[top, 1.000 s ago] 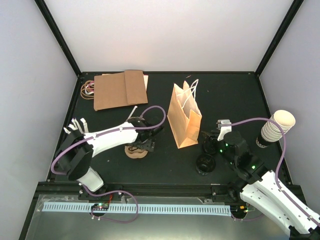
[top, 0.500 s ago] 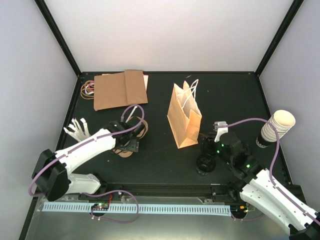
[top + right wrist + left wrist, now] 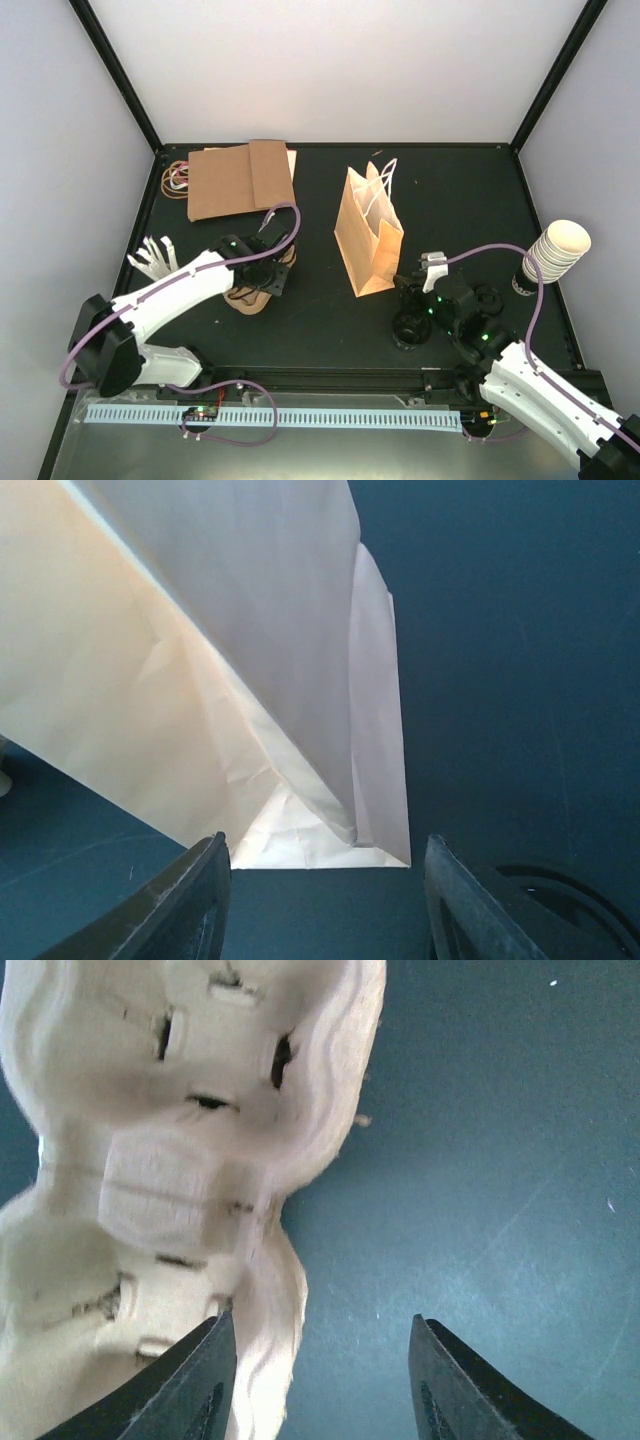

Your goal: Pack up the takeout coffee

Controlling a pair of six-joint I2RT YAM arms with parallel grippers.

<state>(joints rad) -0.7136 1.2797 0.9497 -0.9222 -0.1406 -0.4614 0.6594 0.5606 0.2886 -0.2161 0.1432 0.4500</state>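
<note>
Left jaws half open, empty, at the edge of the pulp tray [image 3: 150, 1190], left of centre on the bench [image 3: 330, 320]. Right jaws equally wide, empty, facing the paper bag [image 3: 200, 680] at centre. Takeout coffee [image 3: 411, 328] stands loose at lower right, second dark cup [image 3: 487, 298] near it. Apparently nothing packed yet; all loading remains.

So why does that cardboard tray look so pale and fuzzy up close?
Left wrist view: the pulp tray sits close to the lens, washed out and soft. Right wrist view: the paper bag is bright but crisp. Top view: even light, sharp table.
</note>
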